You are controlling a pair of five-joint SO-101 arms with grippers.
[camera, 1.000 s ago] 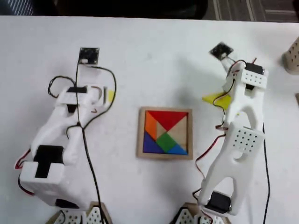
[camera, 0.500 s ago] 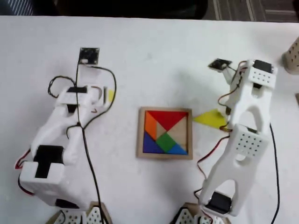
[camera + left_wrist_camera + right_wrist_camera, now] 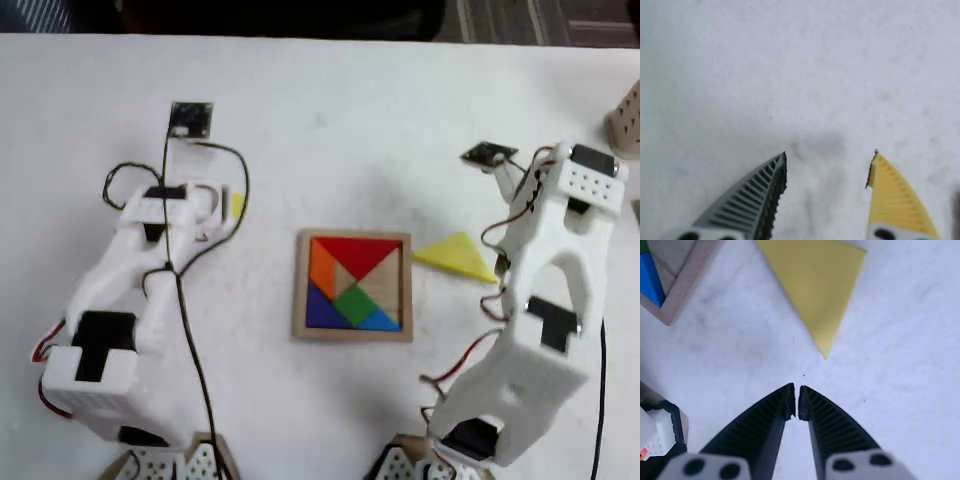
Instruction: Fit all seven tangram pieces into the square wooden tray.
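**Yellow triangle outside the tray**

The yellow triangle (image 3: 455,256) lies flat on the white table (image 3: 330,130), just beside the wooden tray (image 3: 352,334). The right gripper (image 3: 795,402), tips together on nothing, hovers near its corner. The left gripper (image 3: 829,154) stands apart over the table.

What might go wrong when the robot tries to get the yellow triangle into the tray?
1. The yellow triangle lies flat on the table beside the wooden tray, and the right gripper is shut just off its tip, so it may shove the piece instead of lifting it.
2. Pushed sideways, the triangle could catch on the tray's raised rim or slide the tray.
3. It likely needs turning to fit, or it may jam against the pieces already inside.
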